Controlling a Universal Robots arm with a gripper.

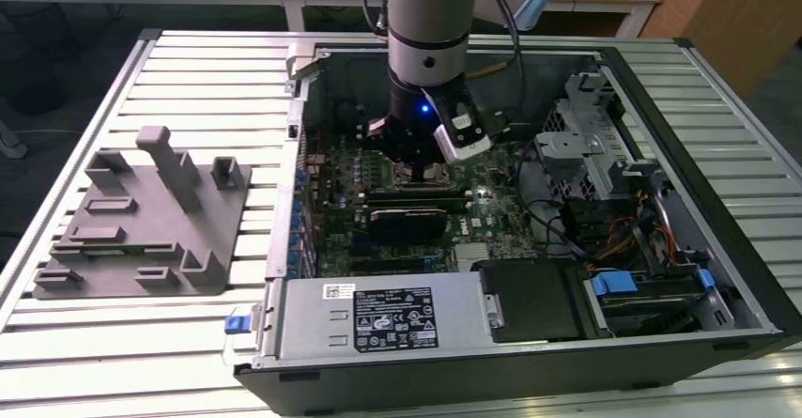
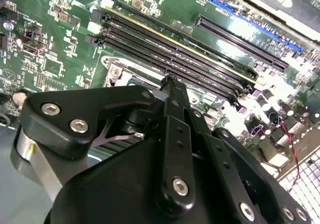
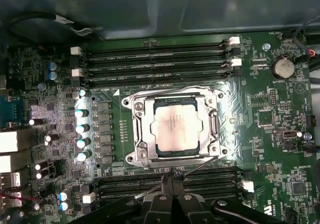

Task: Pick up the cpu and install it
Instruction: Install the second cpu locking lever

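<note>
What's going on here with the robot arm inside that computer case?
The arm's gripper is down inside the open computer case, just above the motherboard. The cpu lies flat inside the metal socket frame, between the rows of memory slots. The gripper's fingertips hover beside the socket, apart from the chip. The grey plastic fixture sits on the table outside the case.

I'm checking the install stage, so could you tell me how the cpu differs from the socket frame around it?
The cpu is a flat, solid square with a silvery-grey top; the socket frame is an open metal border with screws at its corners. The cpu sits inside, smaller; the frame surrounds it. Both lie flat on the motherboard, squared to each other.
</note>
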